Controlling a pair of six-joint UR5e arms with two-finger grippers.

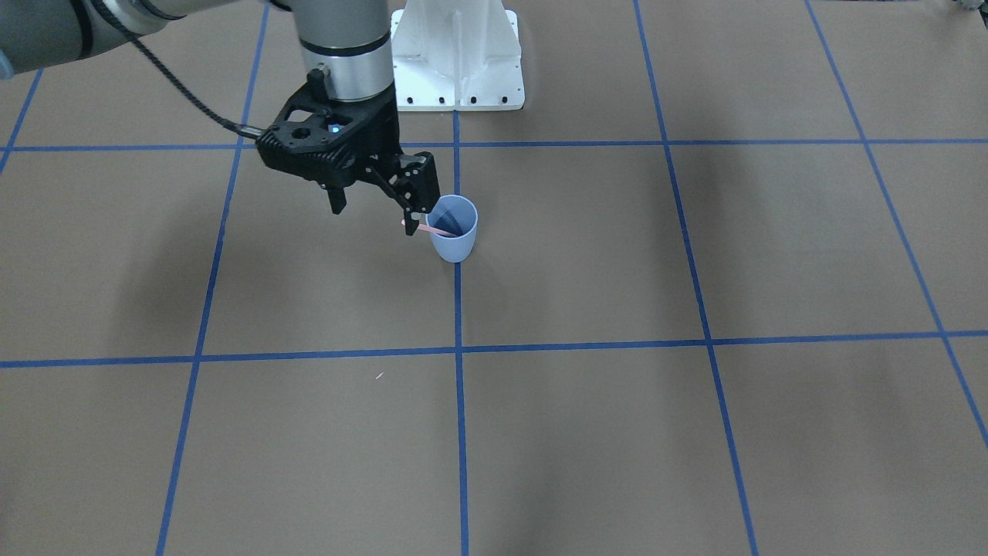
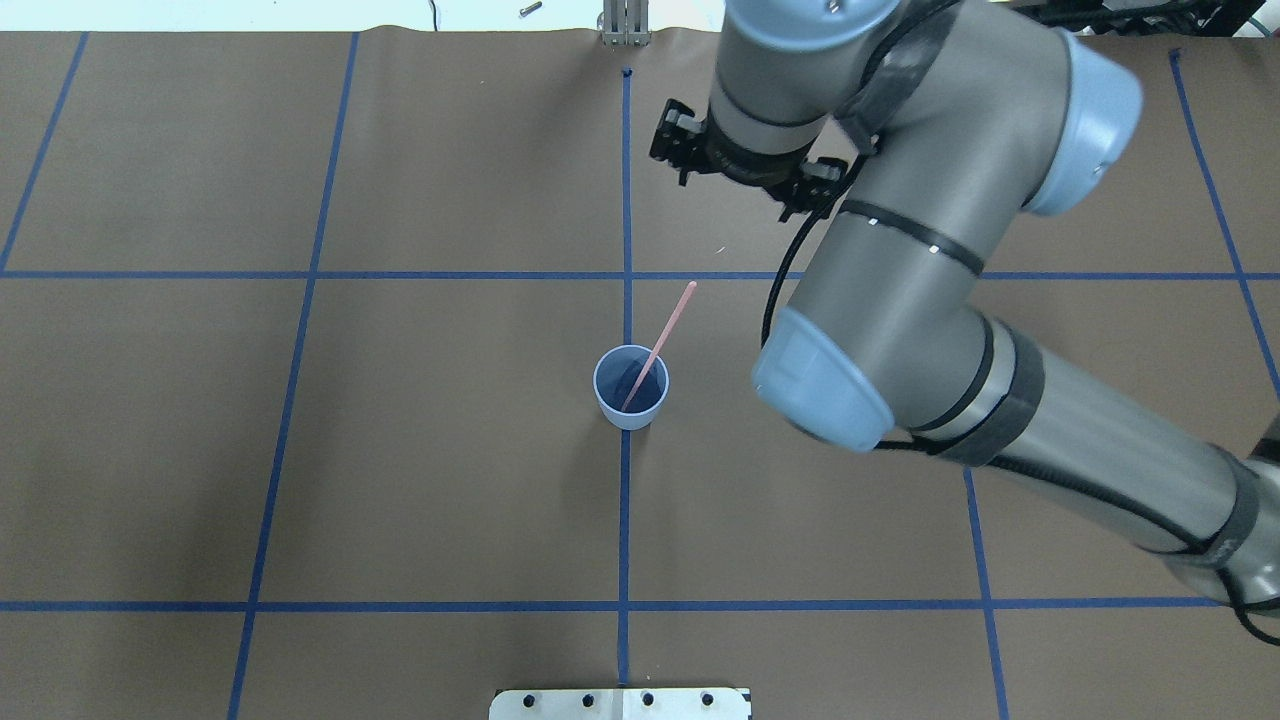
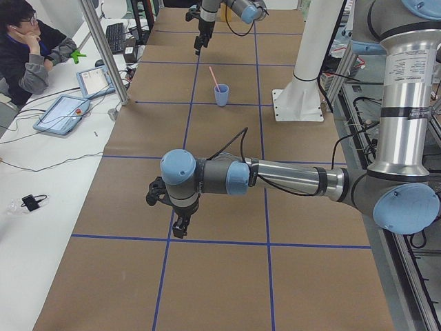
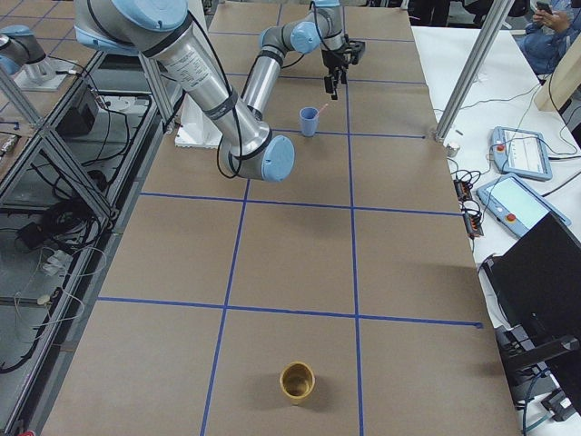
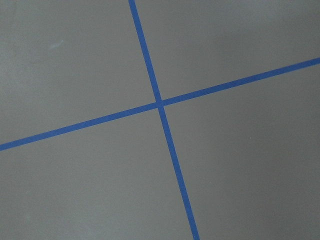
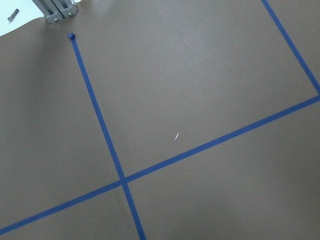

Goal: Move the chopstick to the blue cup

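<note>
Surface: brown paper [image 2: 400,450] covers the table, ruled into large squares by blue tape [image 2: 625,520].
Mount: white pedestal [image 1: 455,46], on the robot's side of the blue cup [image 1: 454,245] and in line with it along one tape line.
Cup: the blue cup stands upright on that tape line.
Stick: the chopstick [image 2: 665,335] has its lower end down inside the blue cup. Its shaft leans on the rim, and its upper end juts out, tilted away from the robot and toward its right. Nothing grips it.
Second cup: an ochre cup [image 4: 297,381] stands upright, well apart from the blue cup, toward the table's end on the robot's right.
Right arm: the right gripper [image 1: 374,222] hangs beyond the blue cup and to the robot's right of it, higher than the stick's tip. Its fingers point down and are spread wide with nothing between them. The front-facing view overlaps one finger with the stick's tip, but both side views show a gap.
Fleck: a tiny white fleck [image 2: 718,250] lies on the paper farther out than the blue cup.
Left arm: the left gripper [image 3: 178,231] hovers high over the paper, well apart from the blue cup, toward the robot's left end. I cannot tell whether its fingers are spread or closed.
Far side: a seated person [image 3: 31,48] and tablets [image 3: 65,114] are past the table's edge, well away from the blue cup.
</note>
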